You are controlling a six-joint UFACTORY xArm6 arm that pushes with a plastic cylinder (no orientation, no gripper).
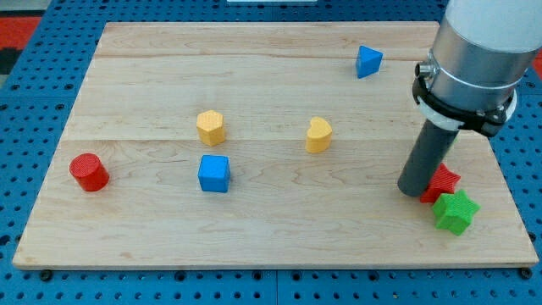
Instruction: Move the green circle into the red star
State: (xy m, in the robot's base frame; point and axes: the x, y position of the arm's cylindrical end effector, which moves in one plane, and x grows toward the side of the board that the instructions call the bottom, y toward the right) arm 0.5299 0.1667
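Contact seems the reason for this pose: my tip (pixel 417 191) stands on the table (pixel 152 229) at the view's lower right, pressed against the left side of the red star (pixel 444 181), which the rod partly hides. No claw shows, since the arm ends in a plain rod, so I cannot tell any released or clenched state.

Just below and right of the star lies the green block (pixel 456 212), touching it or nearly so. It looks star-shaped, not round, and no other green piece is in view. If it is the task's piece, it is already almost at the star, and I am on the wrong side to push it in.

Well apart to the left lie a yellow heart (pixel 318 135), a yellow block (pixel 211 127), a blue cube (pixel 213 173) and a red cylinder (pixel 88 172). A blue triangle (pixel 368 61) sits near the top.
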